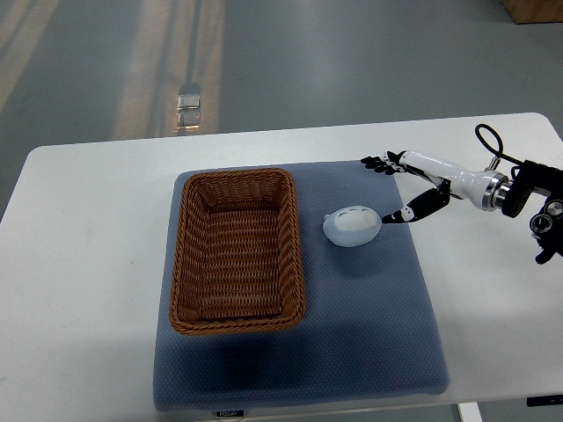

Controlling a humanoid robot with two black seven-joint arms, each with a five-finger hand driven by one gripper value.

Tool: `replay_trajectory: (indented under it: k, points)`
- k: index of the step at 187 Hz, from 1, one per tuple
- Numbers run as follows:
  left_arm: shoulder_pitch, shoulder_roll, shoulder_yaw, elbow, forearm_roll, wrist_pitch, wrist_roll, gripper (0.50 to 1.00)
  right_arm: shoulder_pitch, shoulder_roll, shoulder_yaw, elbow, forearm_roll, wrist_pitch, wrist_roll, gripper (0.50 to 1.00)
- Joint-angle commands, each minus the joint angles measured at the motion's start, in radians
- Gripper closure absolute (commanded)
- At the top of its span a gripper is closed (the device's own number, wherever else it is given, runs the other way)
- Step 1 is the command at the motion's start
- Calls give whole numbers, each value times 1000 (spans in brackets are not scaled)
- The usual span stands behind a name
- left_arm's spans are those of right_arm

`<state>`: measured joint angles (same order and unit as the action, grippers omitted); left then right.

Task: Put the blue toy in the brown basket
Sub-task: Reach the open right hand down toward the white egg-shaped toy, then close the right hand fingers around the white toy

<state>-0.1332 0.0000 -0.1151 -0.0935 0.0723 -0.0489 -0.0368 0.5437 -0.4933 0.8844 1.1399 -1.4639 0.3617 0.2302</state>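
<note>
White table, brown basket, blue toy, right hand spread open, empty, arm cut off.

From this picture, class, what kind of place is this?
Probably a robot test lab, not a home: a white table on a bare grey floor, a blue mat laid out with one brown basket and blue toy, and the right hand open.

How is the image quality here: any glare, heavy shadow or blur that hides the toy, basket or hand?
Top view: sharp and evenly lit; the blue toy and brown basket are crisp. Soft shadows fall on the blue mat near the basket's front edge. Streaky reflections on the floor only. The right robot hand, fingers spread, shows no motion blur.
</note>
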Motion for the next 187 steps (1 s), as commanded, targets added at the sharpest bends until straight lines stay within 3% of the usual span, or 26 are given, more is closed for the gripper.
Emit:
replay_trajectory:
  k: [1,101,103,130,153,187]
  points:
    - [0,0,0,0,0,1,0,500,21,7,-45,1,-32,0,-2,589]
    - [0,0,0,1,-3,3,0,500,91,56,-193,-51,-70,-20,-12,609]
    - [0,0,0,1,-3,3,0,500,91,67,-194,-62,-81,-20,-14,646]
    - [0,0,0,1,-3,3,0,500,91,81,-193,-92,-105,-24,-14,760]
    - [0,0,0,1,-3,3,0,500,93,91,-193,-103,-107,-56,-15,912]
    - [0,0,-1,3,-3,3,0,500,96,85,-173,-106,-107,-63,-25,901]
